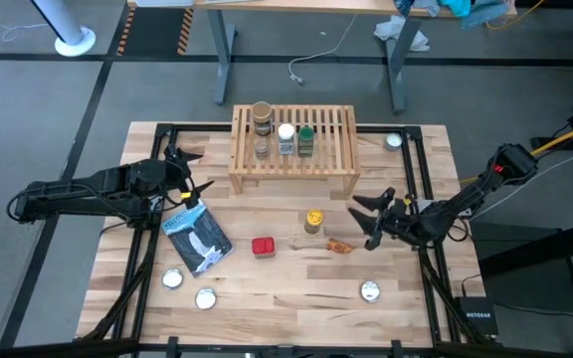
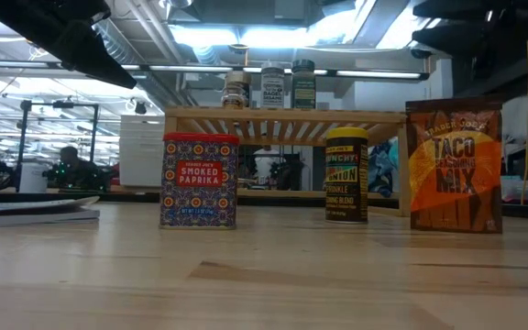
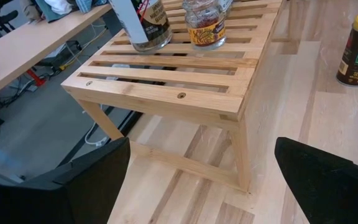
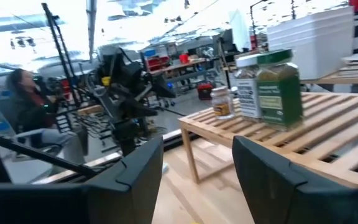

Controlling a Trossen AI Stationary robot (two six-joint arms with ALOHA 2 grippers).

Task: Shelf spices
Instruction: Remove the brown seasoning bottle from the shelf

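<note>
— Four jars are up on the shelf (image 1: 293, 149) already, bunched toward its left end. What's left down on the table (image 1: 406, 318)?

— Three, in a row in front of the shelf's front edge: the red tin (image 1: 263, 247), the yellow-lidded jar (image 1: 313, 220), and the orange packet (image 1: 339, 247) standing upright nearest the right side.

— And the claws?

— The right gripper (image 1: 376, 220) hovers just beside the packet, fingers parted about halfway, nothing in them. The left gripper (image 1: 189, 174) sits off the shelf's left end, spread wide, empty too.

— Which is trickiest?

— The packet, I'd guess (thin, floppy, light). It likely needs pinching by an edge. The tin looks rigid with flat sides, easy to squeeze; the jar is round and probably slick, so grab below the lid.
</note>
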